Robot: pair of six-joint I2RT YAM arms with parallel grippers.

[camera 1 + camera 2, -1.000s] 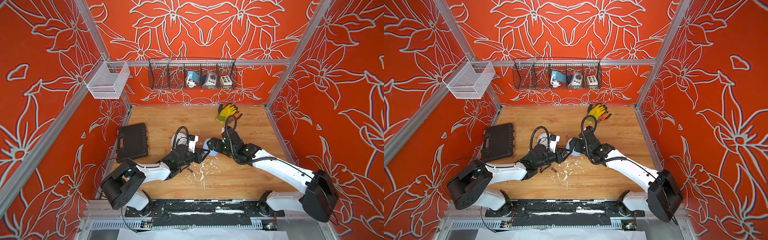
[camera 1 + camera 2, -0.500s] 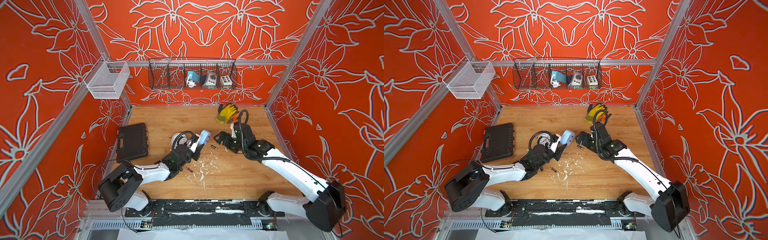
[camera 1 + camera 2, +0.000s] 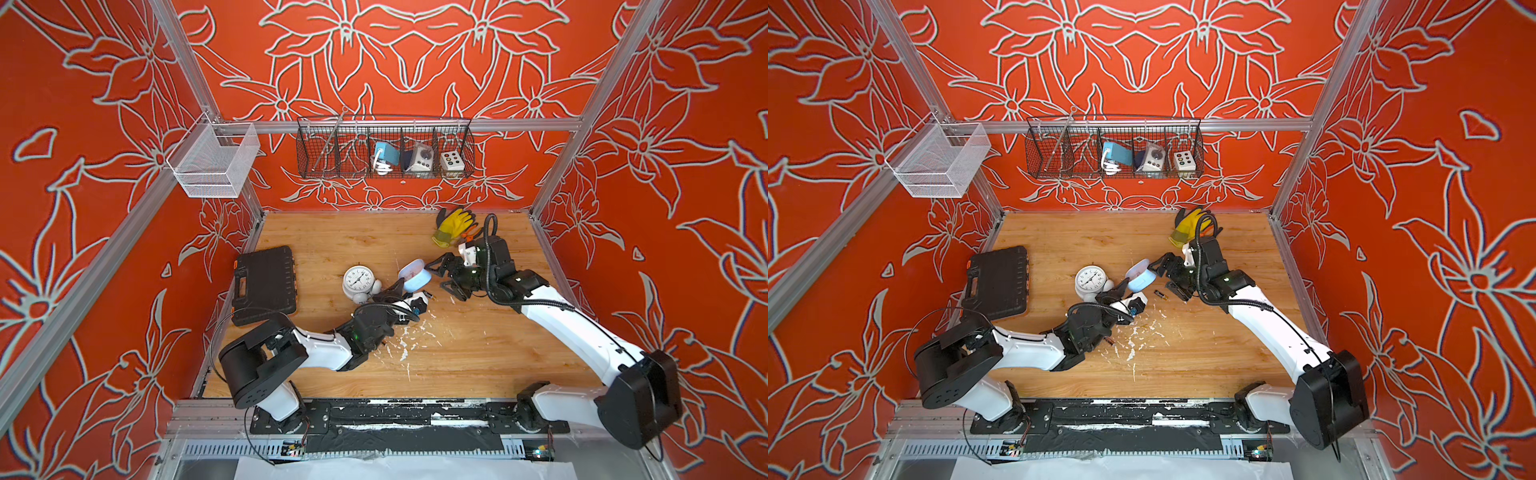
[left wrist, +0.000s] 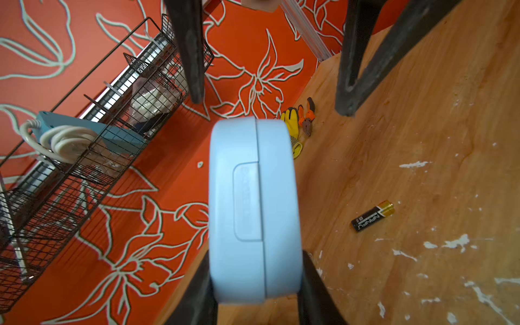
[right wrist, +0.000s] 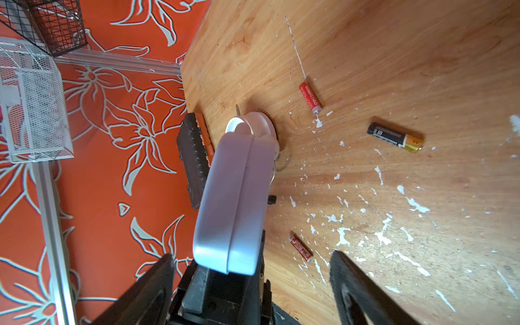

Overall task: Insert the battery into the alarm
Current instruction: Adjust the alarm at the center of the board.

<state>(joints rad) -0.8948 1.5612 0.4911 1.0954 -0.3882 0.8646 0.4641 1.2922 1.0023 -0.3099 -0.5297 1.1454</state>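
A light-blue alarm point(image 3: 415, 277) point(image 3: 1139, 276) is lifted off the table, with my left gripper point(image 3: 406, 293) point(image 4: 254, 270) shut on its lower end. Its side cover point(image 4: 247, 202) faces the left wrist camera. My right gripper point(image 3: 440, 276) point(image 5: 251, 254) stands open at the alarm's point(image 5: 236, 197) other end. Its fingers point(image 4: 188, 50) sit on either side of that end without touching it. A black-and-gold battery point(image 3: 1160, 295) point(image 4: 372, 215) point(image 5: 395, 138) lies loose on the wood just in front of the right gripper.
A white round clock point(image 3: 359, 281) stands left of the alarm, with a black case point(image 3: 266, 284) further left. Two small red batteries point(image 5: 310, 98) point(image 5: 300, 248) lie on the table. A yellow glove point(image 3: 453, 224) and pliers point(image 4: 308, 121) lie at the back right. A wire basket point(image 3: 384, 147) hangs on the back wall.
My left gripper has raised the blue alarm off the table and its arm has drawn back, uncovering the white clock. My right gripper backed off to the right.
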